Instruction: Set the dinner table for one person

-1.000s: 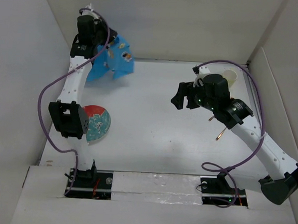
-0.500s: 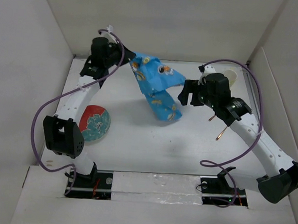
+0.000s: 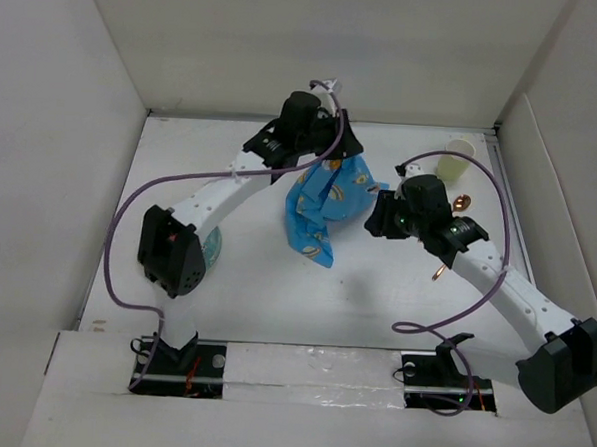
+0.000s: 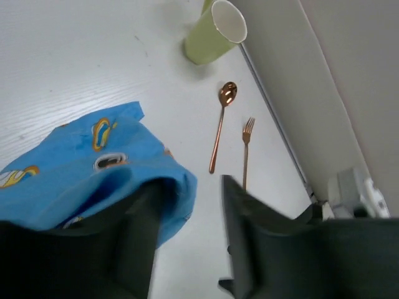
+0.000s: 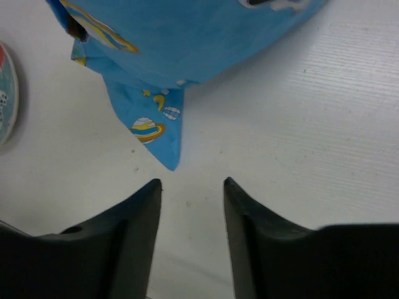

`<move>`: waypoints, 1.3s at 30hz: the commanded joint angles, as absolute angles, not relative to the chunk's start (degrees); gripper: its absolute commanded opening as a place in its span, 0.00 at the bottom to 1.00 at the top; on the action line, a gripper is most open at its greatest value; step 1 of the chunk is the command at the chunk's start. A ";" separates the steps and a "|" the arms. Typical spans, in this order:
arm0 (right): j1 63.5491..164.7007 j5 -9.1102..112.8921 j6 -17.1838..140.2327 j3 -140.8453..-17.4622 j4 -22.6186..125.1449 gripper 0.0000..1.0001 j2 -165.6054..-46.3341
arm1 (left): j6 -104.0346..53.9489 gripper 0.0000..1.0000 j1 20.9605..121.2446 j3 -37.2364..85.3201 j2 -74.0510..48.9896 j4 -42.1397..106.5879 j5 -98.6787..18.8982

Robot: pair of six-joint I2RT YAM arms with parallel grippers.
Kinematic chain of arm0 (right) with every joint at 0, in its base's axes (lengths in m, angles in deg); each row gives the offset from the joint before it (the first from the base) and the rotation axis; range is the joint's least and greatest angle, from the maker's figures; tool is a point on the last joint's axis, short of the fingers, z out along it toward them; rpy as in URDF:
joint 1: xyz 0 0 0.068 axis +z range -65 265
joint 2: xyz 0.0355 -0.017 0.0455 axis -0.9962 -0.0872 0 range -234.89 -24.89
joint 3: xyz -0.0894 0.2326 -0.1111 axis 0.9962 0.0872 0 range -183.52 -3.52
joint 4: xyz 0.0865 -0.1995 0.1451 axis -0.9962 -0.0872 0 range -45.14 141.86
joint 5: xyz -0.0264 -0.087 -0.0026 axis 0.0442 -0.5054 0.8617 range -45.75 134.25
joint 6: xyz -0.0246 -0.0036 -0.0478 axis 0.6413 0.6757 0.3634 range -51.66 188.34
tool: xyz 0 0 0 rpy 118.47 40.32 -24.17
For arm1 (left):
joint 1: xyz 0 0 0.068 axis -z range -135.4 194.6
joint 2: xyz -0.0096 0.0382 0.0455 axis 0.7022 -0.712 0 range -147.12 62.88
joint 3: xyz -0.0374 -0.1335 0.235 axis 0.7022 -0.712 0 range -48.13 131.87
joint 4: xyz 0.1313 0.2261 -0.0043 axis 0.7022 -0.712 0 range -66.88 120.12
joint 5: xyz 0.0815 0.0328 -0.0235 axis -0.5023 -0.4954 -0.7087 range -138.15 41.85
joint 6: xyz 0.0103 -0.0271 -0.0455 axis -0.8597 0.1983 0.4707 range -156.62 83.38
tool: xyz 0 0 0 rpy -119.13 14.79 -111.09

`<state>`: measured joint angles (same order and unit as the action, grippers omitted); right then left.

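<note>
A crumpled blue cartoon-printed placemat (image 3: 324, 207) hangs over the middle of the white dinner table (image 3: 275, 292), its lower corner touching the tabletop. My left gripper (image 3: 337, 157) is above it at the back centre. In the left wrist view its jaws (image 4: 193, 193) stand open, with the cloth (image 4: 93, 162) still draped over the left finger. My right gripper (image 3: 376, 220) is just right of the cloth, open and empty. In the right wrist view its tips (image 5: 192, 182) are close to the cloth's pointed corner (image 5: 167, 152) without touching it.
A pale green cup (image 3: 454, 168) stands at the back right, with a copper spoon (image 4: 219, 124) and fork (image 4: 245, 152) beside the right wall. A red and teal plate (image 3: 211, 247) lies at the left, mostly behind the left arm's elbow. White walls enclose the table.
The left arm swung from the back left to the centre carrying the placemat, then its jaws opened. The right gripper moved down toward the cloth and its jaws narrowed.
</note>
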<state>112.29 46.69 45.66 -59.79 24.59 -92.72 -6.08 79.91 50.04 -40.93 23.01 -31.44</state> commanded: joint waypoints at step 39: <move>109.44 36.07 44.17 -75.77 24.96 0.08 -111.57 | 1.09 0.49 104.81 12.42 -28.69 20.81 -64.05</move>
